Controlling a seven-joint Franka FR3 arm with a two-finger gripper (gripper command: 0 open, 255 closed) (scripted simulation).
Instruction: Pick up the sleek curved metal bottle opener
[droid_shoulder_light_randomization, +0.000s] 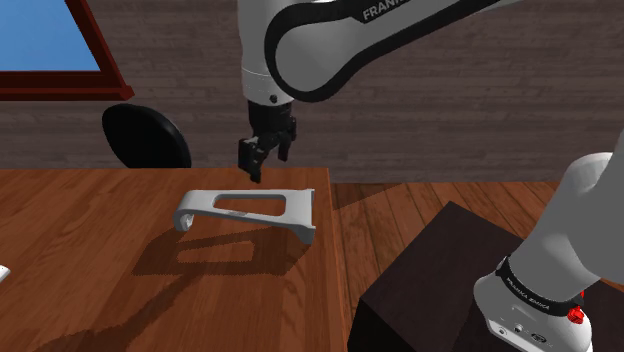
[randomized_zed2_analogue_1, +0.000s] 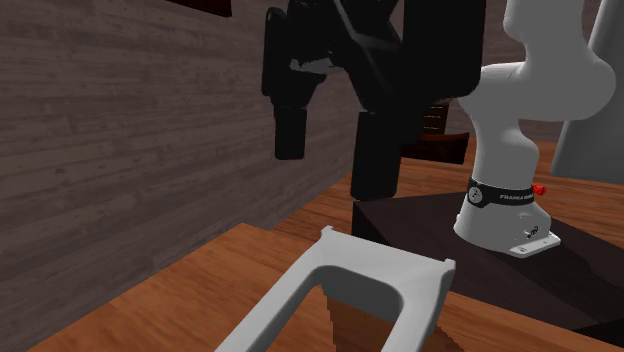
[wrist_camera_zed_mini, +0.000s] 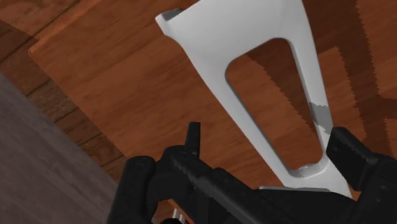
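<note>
Shoulder view: opener (droid_shoulder_light_randomization: 298, 208), table (droid_shoulder_light_randomization: 100, 285), dark stand (droid_shoulder_light_randomization: 432, 265)

Wooden table (droid_shoulder_light_randomization: 100, 290); black round chair back (droid_shoulder_light_randomization: 145, 137) behind; plank wall (droid_shoulder_light_randomization: 450, 130).

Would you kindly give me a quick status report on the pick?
Claw open, above bottle opener. Opener white, on wooden table, ungripped. Nothing between them.

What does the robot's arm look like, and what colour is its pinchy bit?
The arm is white and rounded, with dark joints and FRANKA lettering. A black band with small letters and a little red button sit near its bottom end. The tool is all black, with two short blocky fingers.
</note>
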